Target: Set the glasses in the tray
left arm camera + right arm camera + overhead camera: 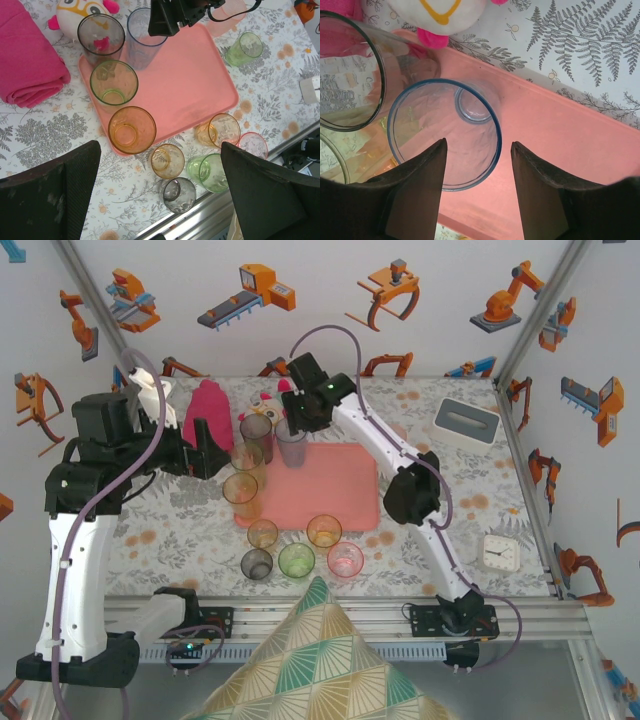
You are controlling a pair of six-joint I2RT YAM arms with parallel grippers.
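Just below the right gripper [478, 145], whose fingers are spread and empty, the bluish glass [445, 130] is seen upright on the tray [560, 145].

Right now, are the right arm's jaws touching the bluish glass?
Cannot tell. In the right wrist view the right gripper, jaws open, straddles the bluish glass rim; one jaw overlaps the rim, hiding any contact.

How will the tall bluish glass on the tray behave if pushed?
The bluish glass stands tall and narrow on the tray, so a push near its rim would probably tip it rather than slide it. It looks thin-walled and clear, so it is likely light and possibly slippery. The grey glass close beside it might get knocked.
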